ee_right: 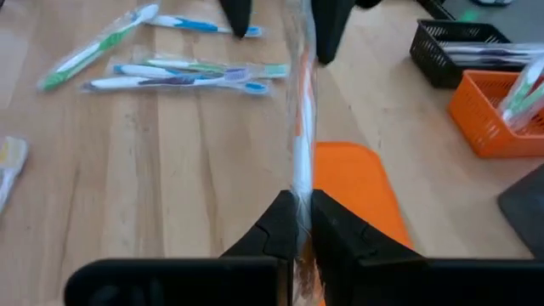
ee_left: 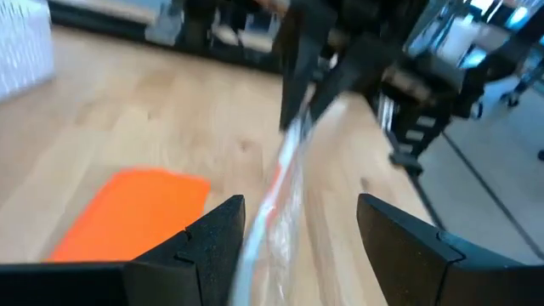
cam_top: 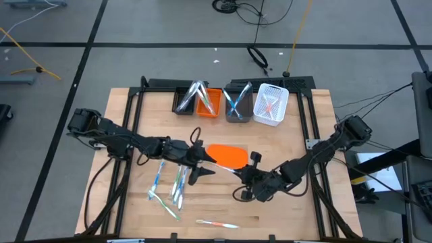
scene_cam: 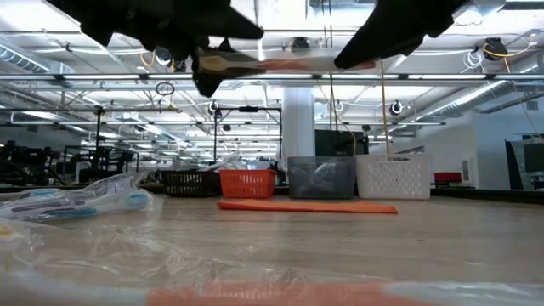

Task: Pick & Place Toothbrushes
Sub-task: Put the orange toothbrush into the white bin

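Observation:
A wrapped toothbrush with orange-red accents (cam_top: 224,167) hangs in the air between both grippers, above the near edge of the flat orange sheet (cam_top: 227,155). My right gripper (ee_right: 303,223) is shut on one end of it. My left gripper (ee_left: 297,229) is open, with one finger on each side of the other end. Several more toothbrushes (cam_top: 169,185) lie flat on the table near the left arm. One lies alone (cam_top: 216,223) by the near edge. Others (ee_right: 183,75) show in the right wrist view. My right gripper pinches the toothbrush's near-right end (ee_right: 301,197) between its two shut fingers, through the clear wrapper. The fingers slant down from the table's right and lie along the brush. The brush is lifted clear and roughly level (scene_cam: 280,61), pointing at the left gripper. My left gripper's fingers (ee_left: 219,234) stand beside the wrapper; whether one touches it, I cannot tell.
At the far edge stand a black bin (cam_top: 185,101), an orange bin (cam_top: 210,103), a grey bin (cam_top: 237,106) and a white bin (cam_top: 271,106), each holding toothbrushes. Bare wood lies between the sheet and the bins and to the right arm's near side.

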